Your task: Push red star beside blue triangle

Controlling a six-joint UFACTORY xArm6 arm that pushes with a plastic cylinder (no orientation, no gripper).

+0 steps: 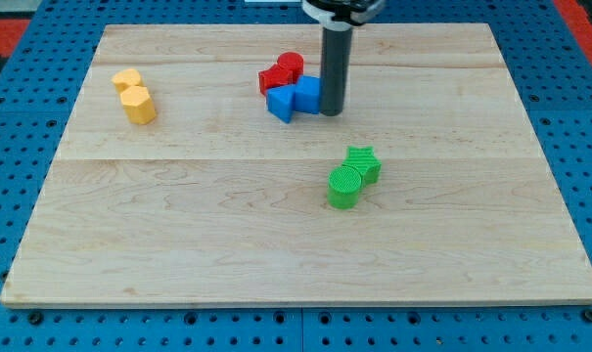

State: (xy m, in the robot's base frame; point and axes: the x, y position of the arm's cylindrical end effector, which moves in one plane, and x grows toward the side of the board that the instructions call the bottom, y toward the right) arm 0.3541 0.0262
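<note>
The red star lies near the view's top centre, touching the blue triangle just below it. A red cylinder sits at the star's upper right. A blue cube sits right of the triangle. My tip rests on the board at the cube's right side, touching or nearly touching it, and stands right of the whole red and blue cluster.
Two yellow blocks stand at the view's upper left. A green star and a green cylinder stand together right of centre. The wooden board lies on a blue pegboard.
</note>
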